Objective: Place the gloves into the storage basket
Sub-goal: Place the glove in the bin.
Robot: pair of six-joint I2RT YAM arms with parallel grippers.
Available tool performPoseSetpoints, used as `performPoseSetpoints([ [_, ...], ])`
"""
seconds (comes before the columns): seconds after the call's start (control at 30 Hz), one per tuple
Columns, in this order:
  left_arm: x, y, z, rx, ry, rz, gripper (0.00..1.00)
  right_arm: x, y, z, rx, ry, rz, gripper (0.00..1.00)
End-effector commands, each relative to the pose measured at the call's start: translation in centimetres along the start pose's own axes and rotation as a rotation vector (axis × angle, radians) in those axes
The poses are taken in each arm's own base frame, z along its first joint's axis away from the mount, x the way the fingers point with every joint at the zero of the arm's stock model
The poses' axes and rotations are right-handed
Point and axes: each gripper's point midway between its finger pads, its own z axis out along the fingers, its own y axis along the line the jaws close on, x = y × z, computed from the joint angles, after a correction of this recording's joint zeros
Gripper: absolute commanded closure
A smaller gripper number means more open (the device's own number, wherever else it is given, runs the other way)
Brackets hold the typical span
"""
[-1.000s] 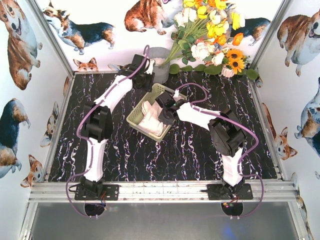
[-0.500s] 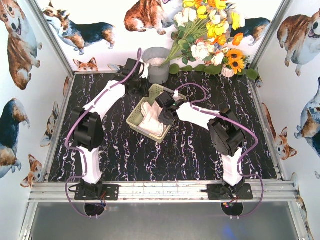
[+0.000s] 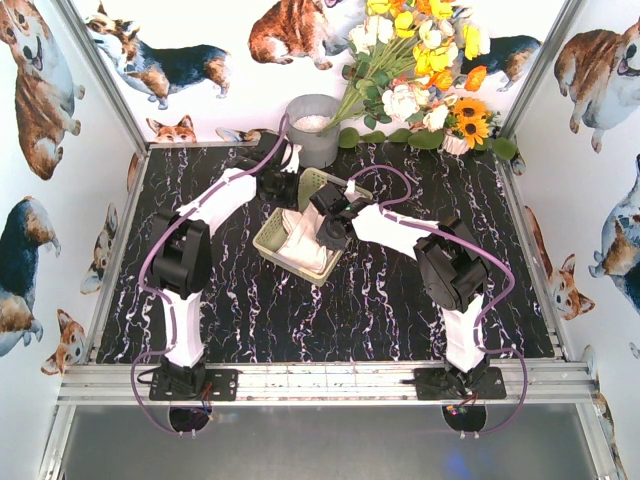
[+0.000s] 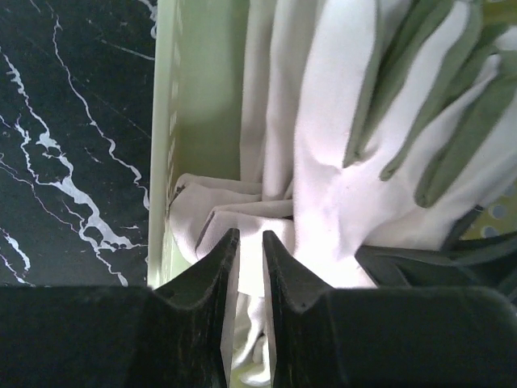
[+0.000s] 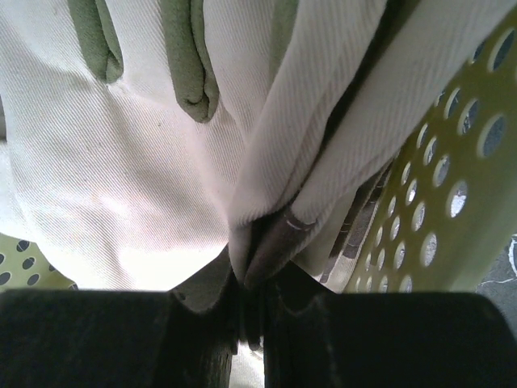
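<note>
Gloves are filling the storage basket: left tool is arriving, narrowing, grip empty; right tool is clamping one inside.

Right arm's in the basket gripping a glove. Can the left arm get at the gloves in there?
Probably yes: the left gripper is inside the storage basket wall, and its fingers are shut above the gloves with nothing between them. The right gripper, shut on a fold of the gloves, sits beside it, not in between.
</note>
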Motion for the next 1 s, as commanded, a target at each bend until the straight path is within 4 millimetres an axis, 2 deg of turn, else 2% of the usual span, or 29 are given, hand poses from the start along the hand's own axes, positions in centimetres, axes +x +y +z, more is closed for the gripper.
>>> performPoseSetpoints([
  [0.0, 1.7, 1.4, 1.5, -0.051, 0.052, 0.008, 0.89, 0.7, 0.0, 0.0, 0.017, 0.025, -0.031, 1.0],
  [0.17, 2.9, 2.3, 2.3, -0.076, 0.083, 0.022, 0.89, 0.6, 0.1, -0.1, 0.01, 0.027, -0.044, 1.0],
  [0.33, 4.2, 2.5, 2.9, -0.071, 0.114, 0.024, 0.9, 0.1, 1.1, -0.8, -0.024, 0.021, -0.084, 1.0],
  [0.37, 4.5, 2.5, 3.0, -0.071, 0.118, 0.024, 0.9, -0.1, 1.3, -1.0, -0.029, 0.018, -0.093, 0.94],
  [0.4, 4.9, 2.7, 3.2, -0.07, 0.125, 0.022, 0.9, -0.5, 1.7, -1.5, -0.04, 0.009, -0.115, 0.83],
  [0.5, 5.5, 2.8, 3.5, -0.07, 0.136, 0.019, 0.9, -1.1, 2.2, -2.4, -0.055, -0.007, -0.146, 0.73],
  [0.7, 5.9, 3.0, 3.6, -0.072, 0.144, 0.02, 0.9, -3.0, 2.4, -4.9, -0.064, -0.071, -0.206, 0.6],
  [0.97, 5.8, 3.0, 3.4, -0.075, 0.14, 0.025, 0.88, -4.7, 0.3, -8.1, -0.022, -0.168, -0.223, 0.46],
])
